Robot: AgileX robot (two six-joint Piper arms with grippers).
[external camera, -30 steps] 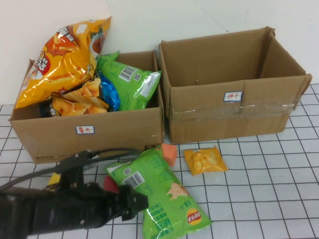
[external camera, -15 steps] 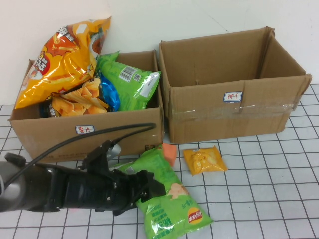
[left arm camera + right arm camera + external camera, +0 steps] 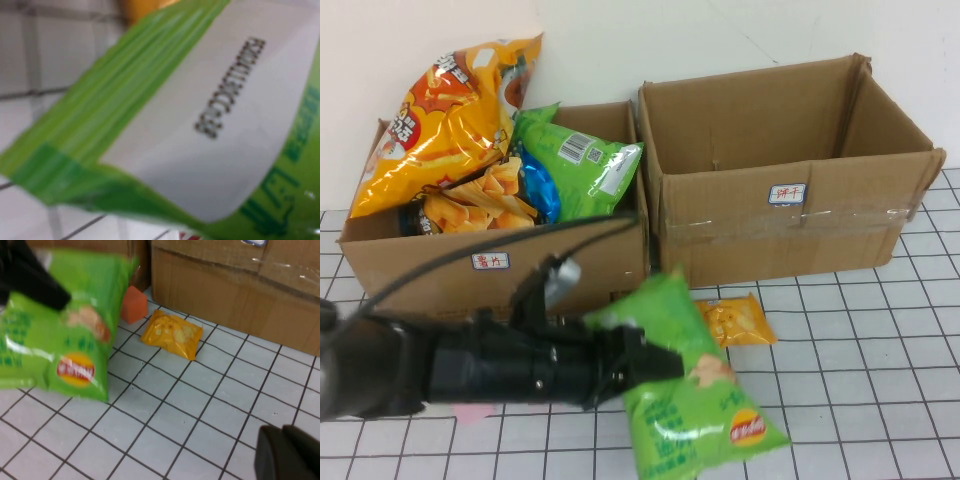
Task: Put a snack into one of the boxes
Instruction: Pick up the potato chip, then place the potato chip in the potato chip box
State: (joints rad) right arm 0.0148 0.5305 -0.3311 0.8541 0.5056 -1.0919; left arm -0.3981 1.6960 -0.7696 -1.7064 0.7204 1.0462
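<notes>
My left gripper (image 3: 652, 360) is shut on the left side of a green chip bag (image 3: 705, 395) and holds it off the table in front of the two boxes. The bag fills the left wrist view (image 3: 200, 125) and also shows in the right wrist view (image 3: 60, 340). The left cardboard box (image 3: 490, 268) holds several snack bags. The right cardboard box (image 3: 790, 225) looks empty. My right gripper (image 3: 282, 452) is shut and empty, high over the tiled table to the right, outside the high view.
A small orange snack packet (image 3: 738, 320) lies on the table before the right box, also in the right wrist view (image 3: 172, 334). An orange block (image 3: 134, 305) sits beside it near the boxes. A pink patch (image 3: 470, 410) shows under the left arm.
My left gripper has closed on the green chip bag, lifted it off the table and moved it to the right. The orange block is now hidden behind the bag in the high view.
</notes>
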